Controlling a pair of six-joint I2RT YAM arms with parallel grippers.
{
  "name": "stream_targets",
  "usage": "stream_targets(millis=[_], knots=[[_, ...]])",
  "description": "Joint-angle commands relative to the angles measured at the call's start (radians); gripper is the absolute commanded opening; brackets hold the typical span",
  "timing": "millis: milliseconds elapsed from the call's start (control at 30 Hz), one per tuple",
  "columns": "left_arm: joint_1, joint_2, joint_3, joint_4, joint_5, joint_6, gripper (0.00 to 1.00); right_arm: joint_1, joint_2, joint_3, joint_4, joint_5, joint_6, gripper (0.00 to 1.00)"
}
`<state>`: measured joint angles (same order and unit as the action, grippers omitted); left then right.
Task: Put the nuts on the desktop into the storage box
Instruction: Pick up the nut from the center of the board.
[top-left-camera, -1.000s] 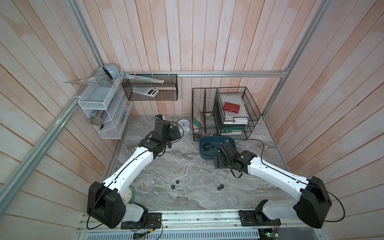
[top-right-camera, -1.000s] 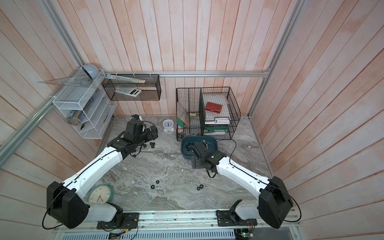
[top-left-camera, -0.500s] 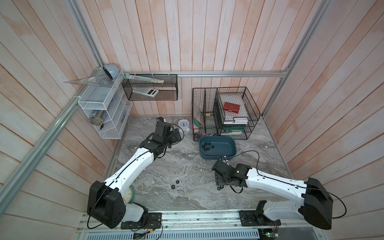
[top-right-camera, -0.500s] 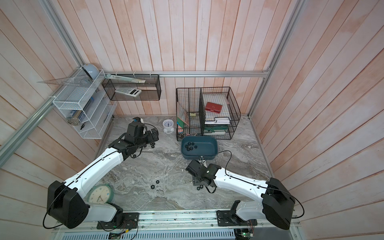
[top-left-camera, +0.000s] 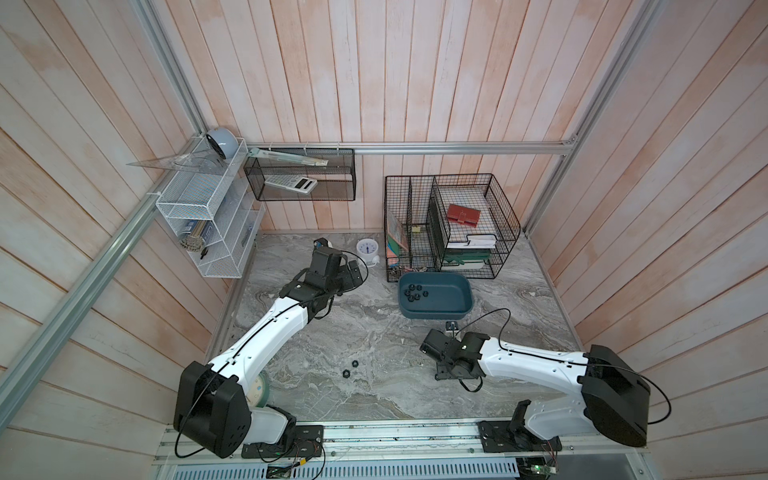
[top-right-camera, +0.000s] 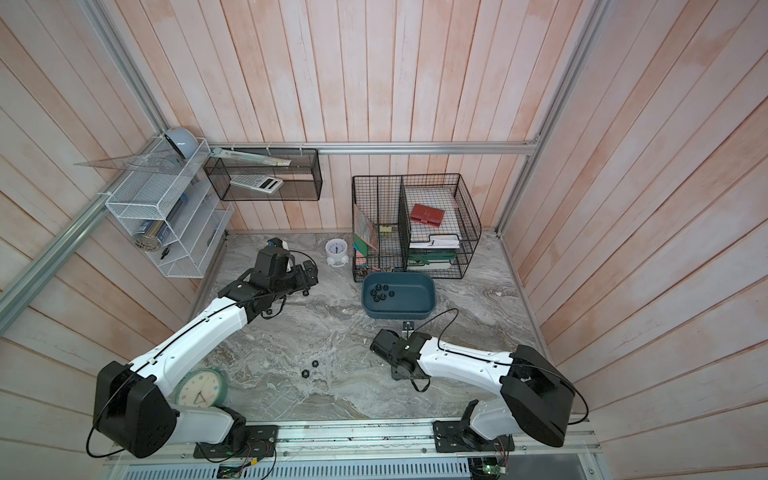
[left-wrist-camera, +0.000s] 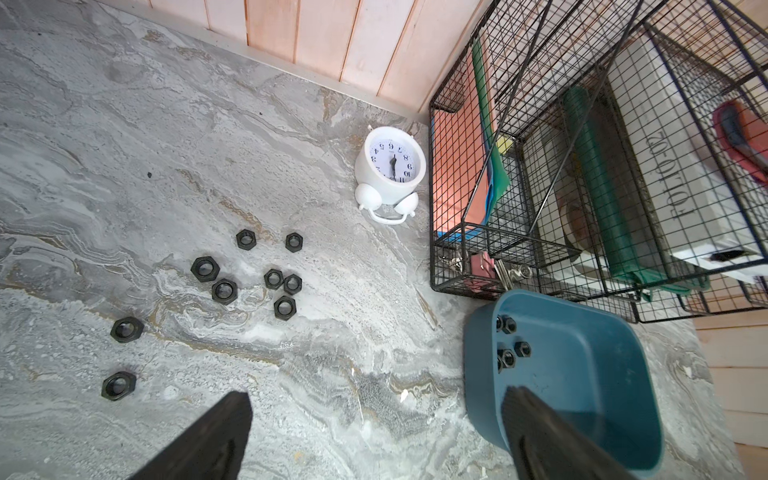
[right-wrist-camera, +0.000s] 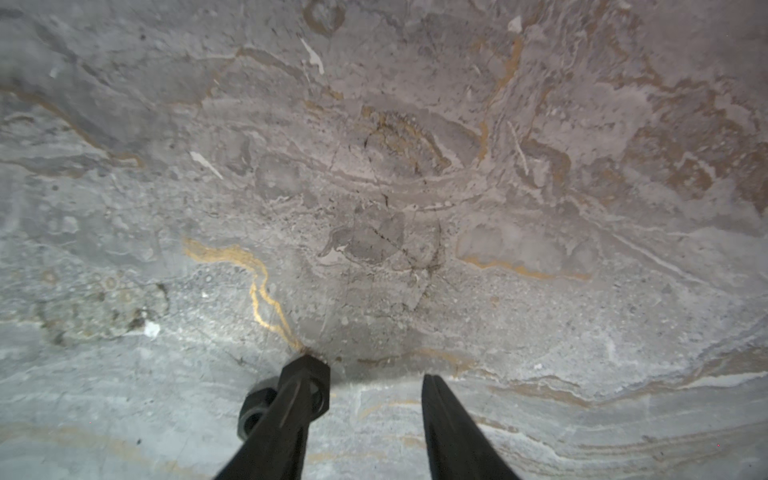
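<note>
Picking loose nuts (left-wrist-camera: 274, 278) off the worktop (top-left-camera: 374, 332) is the step in hand. The right pincer (right-wrist-camera: 368, 372) sits low, jaws partly apart with nothing in the gap. One nut (right-wrist-camera: 254, 410) lies by a finger (right-wrist-camera: 291, 415), half hidden behind it. The left pincer (left-wrist-camera: 374, 436) hangs wide open and empty above a cluster of nuts. Several already lie in the storage box (top-left-camera: 451, 298). Next, the right pincer likely needs shifting sideways to straddle that nut before closing.
</note>
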<state>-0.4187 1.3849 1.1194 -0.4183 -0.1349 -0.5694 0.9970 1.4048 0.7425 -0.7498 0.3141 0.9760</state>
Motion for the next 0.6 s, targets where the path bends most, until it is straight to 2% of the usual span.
stream_targets(millis=[0,400,567], knots=[[0.004,-0.023,-0.008,0.009,0.009,-0.003,1.0,0.005,0.036,0.038,0.015,0.012,0.005,0.5],[0.004,-0.024,0.002,-0.006,0.006,-0.004,1.0,0.002,0.085,0.078,0.04,-0.005,-0.034,0.49],[0.005,-0.02,0.003,-0.005,0.009,-0.008,1.0,0.002,0.077,0.032,0.063,-0.037,-0.01,0.46]])
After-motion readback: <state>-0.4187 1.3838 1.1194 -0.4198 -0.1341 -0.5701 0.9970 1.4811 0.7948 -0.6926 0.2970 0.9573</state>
